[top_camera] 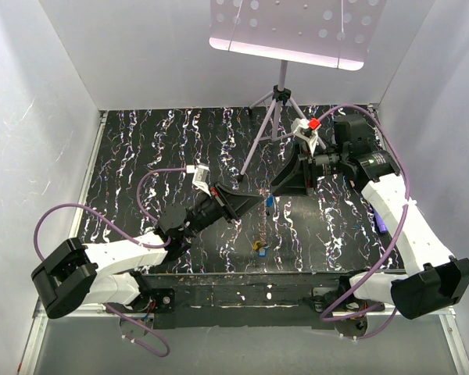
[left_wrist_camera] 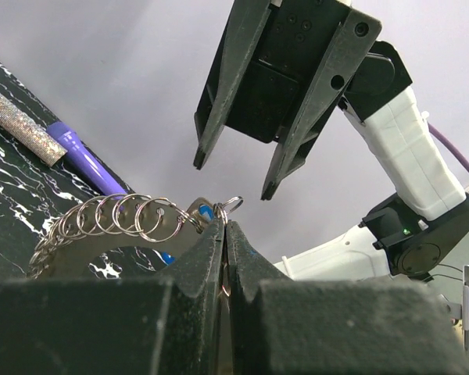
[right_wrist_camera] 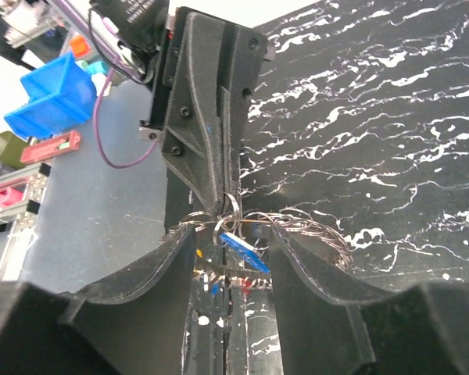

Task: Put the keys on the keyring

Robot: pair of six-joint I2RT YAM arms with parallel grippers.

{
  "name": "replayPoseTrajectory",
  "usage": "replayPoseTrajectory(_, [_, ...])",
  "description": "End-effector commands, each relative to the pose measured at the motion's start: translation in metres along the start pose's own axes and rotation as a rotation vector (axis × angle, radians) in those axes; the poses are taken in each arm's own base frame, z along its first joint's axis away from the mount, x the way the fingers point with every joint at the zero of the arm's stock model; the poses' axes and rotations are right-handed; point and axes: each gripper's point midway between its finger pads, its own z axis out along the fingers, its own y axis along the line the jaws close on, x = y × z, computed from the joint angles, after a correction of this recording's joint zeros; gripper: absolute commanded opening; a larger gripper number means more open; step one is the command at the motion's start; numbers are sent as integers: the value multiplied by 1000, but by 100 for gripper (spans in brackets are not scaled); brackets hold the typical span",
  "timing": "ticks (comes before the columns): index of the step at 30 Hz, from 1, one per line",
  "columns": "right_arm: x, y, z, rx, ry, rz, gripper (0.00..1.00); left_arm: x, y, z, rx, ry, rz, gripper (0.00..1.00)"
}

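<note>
Centre of the top view, between the two arms: round grey-bronze metal keyring edged with small wire loops (left_wrist_camera: 117, 223), over the black, white-veined tabletop (top_camera: 141, 156).

Left claw (left_wrist_camera: 225, 233): fingers pressed fully together and pinching the keyring at its rim. One small loop stands just above the fingertips, bottom centre of the left wrist view.

Right claw (left_wrist_camera: 231, 181): upper centre of the same view, about half open. Its tips stand apart just above that loop, with nothing gripped.

Keys:
- Small metal key with blue plastic head (right_wrist_camera: 242, 246): lower centre of the right wrist view, hanging at the keyring between the right claw's fingers. It is judged to be threaded or nearly so, but the join itself cannot be made out.
- Small key with yellow head (top_camera: 258, 246): hanging on the keyring, below centre of the top view. It is judged already done.

Progress: partway at best.

Hard to make out:
- The coloured specks (right_wrist_camera: 244, 283) under the blue key are too small to name.
- The total number of keys is unclear.
- The keyring's lower part is hidden behind the left claw's fingers.

Not part of the task: purple pen-like stick (left_wrist_camera: 86, 156) and speckled glittery tube (left_wrist_camera: 23, 125), upper left of the left wrist view.
</note>
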Motion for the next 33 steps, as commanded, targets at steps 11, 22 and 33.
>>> replayPoseTrajectory(11, [6,-4,4,110,63,-77,31,-21,-26,9,52,-45,-2,0])
replayPoseTrajectory(22, [10,-3,6,94,65,-63,13,-23,-31,8,68,-49,3,0])
replayPoseTrajectory(33, [9,9,8,18,51,-41,1,-29,-35,4,77,-70,25,0])
